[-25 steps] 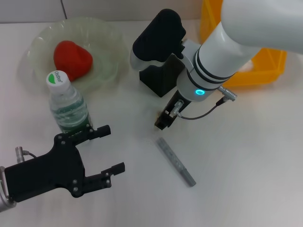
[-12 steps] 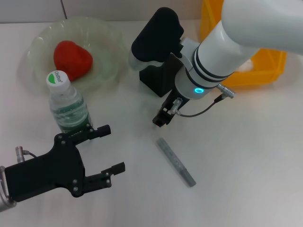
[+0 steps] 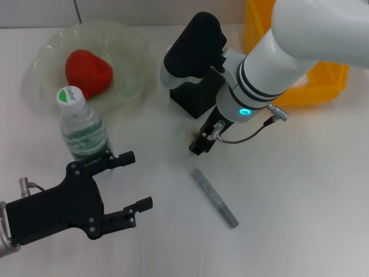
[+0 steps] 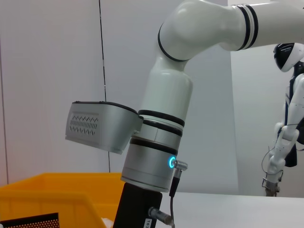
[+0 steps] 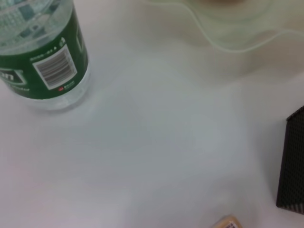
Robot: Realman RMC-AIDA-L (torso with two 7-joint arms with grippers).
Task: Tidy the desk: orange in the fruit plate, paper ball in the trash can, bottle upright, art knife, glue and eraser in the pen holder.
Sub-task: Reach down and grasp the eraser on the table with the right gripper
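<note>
The red-orange fruit (image 3: 87,70) lies in the pale green fruit plate (image 3: 130,52). In front of the plate the bottle (image 3: 83,127) stands upright with its green label. My right gripper (image 3: 199,144) hangs low over the table just in front of the black pen holder (image 3: 199,97). A small tan eraser (image 3: 194,137) lies right at its tip. A grey art knife (image 3: 214,197) rests flat on the table below it. My left gripper (image 3: 135,182) is open at the lower left, near the bottle's base, holding nothing. The right wrist view shows the bottle (image 5: 42,57), the pen holder's corner (image 5: 292,161) and the eraser (image 5: 228,222).
A yellow bin (image 3: 323,81) stands at the back right, largely covered by my right arm. The same bin (image 4: 47,199) shows in the left wrist view beside the right arm (image 4: 161,142). No glue is visible; a white lump like the paper ball shows in the bin.
My right gripper shifted slightly left and up, then came back down beside the eraser. The left arm, bottle and art knife have not moved.
</note>
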